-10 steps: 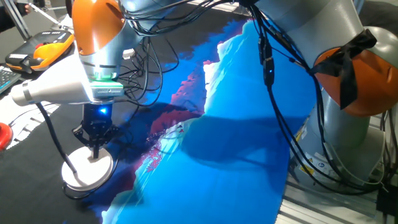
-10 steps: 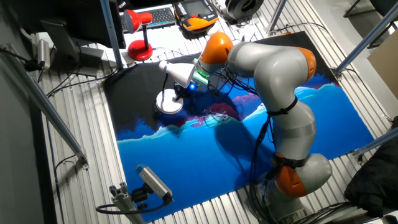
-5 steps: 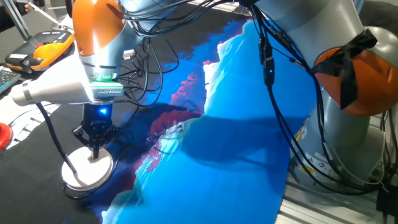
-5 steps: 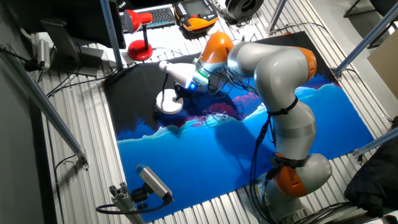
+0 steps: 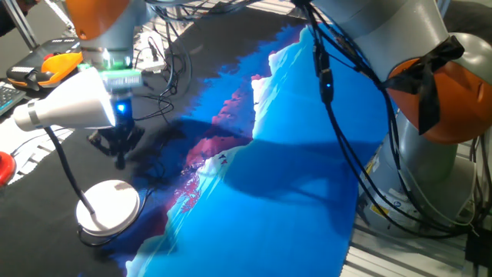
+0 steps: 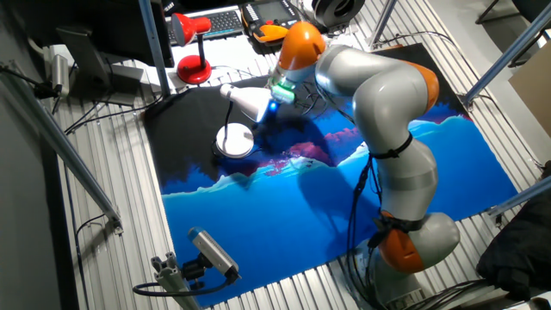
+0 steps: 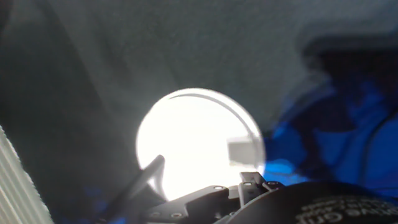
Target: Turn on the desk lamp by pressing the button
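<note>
The desk lamp has a white cone shade [image 5: 68, 109], a thin dark neck [image 5: 68, 178] and a flat round white disc base [image 5: 108, 206]. It stands on the black part of the cloth, also seen in the other fixed view [image 6: 234, 140]. My gripper [image 5: 119, 158] hangs a short way above the base, just behind it and under the shade, apart from the disc. Its dark fingers point down; no view shows a gap or a touch between the tips. In the hand view the base [image 7: 186, 140] shows bright white below, with a small grey square [image 7: 244, 152] at its right side.
A blue and black cloth [image 5: 292, 192] covers the table. Loose cables [image 5: 178, 69] hang by the arm. An orange and black handset [image 5: 48, 63] lies at the back left. A red lamp [image 6: 191, 53] and a keyboard [image 6: 217, 21] stand beyond the cloth.
My gripper was down on the lamp's base disc and has now lifted up and back off it. The lamp itself has not moved.
</note>
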Controlling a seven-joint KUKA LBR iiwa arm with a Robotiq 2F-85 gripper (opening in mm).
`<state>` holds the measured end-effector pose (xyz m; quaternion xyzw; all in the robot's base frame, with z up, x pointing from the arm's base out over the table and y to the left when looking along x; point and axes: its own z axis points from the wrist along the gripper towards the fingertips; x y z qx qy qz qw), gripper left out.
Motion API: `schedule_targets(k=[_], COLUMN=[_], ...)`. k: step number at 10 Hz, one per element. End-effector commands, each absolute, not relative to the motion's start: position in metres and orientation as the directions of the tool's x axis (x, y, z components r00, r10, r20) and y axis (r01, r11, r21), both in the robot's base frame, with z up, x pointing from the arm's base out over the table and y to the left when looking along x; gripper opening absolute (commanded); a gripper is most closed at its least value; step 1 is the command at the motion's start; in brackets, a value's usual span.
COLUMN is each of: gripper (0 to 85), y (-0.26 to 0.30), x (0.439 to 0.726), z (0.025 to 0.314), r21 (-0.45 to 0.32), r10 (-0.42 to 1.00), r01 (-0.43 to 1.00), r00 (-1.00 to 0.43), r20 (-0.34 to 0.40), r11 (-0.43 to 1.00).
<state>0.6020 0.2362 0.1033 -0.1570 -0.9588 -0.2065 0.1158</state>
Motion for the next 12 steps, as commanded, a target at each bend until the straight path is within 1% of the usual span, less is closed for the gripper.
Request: schedule_targets(k=[1, 4, 6, 8, 12], gripper=[0.0, 0.0, 0.0, 0.0, 0.0], y=[0.211, 0.180, 0.160, 0.144, 0.116], x=[0.599, 0.580, 0.564, 0.556, 0.532], z=[0.103, 0.104, 0.110, 0.120, 0.133], r21=[0.354, 0.300, 0.286, 0.250, 0.182], r10=[0.230, 0.153, 0.115, 0.072, -0.039], r01=[0.322, 0.216, 0.170, 0.119, -0.018], r00=[-0.933, -0.963, -0.973, -0.979, -0.993], r20=[0.278, 0.220, 0.200, 0.190, 0.113], r11=[0.878, 0.929, 0.943, 0.961, 0.983])
